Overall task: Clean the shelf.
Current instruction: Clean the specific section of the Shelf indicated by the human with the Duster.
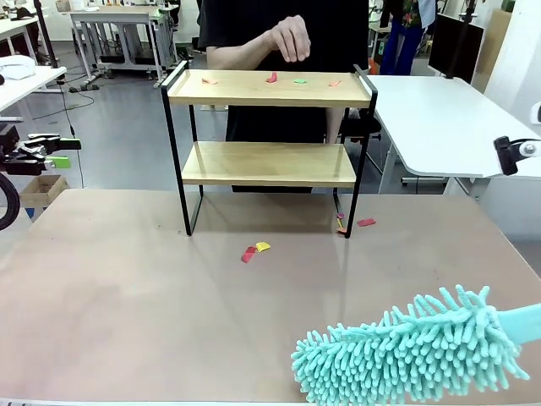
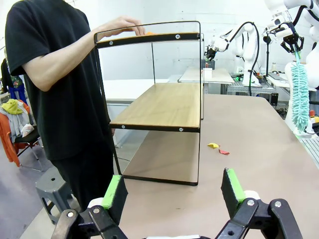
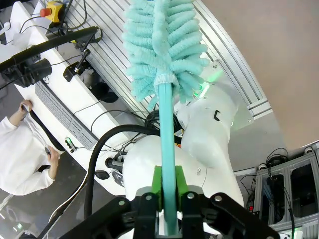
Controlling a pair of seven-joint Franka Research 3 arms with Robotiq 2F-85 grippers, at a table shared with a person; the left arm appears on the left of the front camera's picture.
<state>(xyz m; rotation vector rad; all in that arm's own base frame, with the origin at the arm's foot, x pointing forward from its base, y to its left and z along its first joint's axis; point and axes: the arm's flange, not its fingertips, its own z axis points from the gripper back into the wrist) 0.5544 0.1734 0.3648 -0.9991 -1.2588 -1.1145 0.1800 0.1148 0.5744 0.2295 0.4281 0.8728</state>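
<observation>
The shelf (image 1: 269, 163) stands at the far middle of the brown table, and its top board (image 1: 270, 89) carries several small coloured scraps (image 1: 271, 77). A person's hand (image 1: 292, 38) hovers over that board. More scraps (image 1: 250, 252) lie on the table in front of the shelf, and one (image 1: 365, 222) lies by its right leg. A teal fluffy duster (image 1: 414, 351) hangs low over the table's near right. My right gripper (image 3: 168, 186) is shut on its handle. My left gripper (image 2: 174, 194) is open and empty, off the table's left side (image 1: 61, 152), facing the shelf's end (image 2: 164, 104).
A white table (image 1: 439, 118) stands behind on the right. A cardboard box (image 1: 42, 190) sits on the floor at the left. A grey stool (image 2: 52, 186) stands by the person's legs. The brown table (image 1: 127, 296) is bare on its near left.
</observation>
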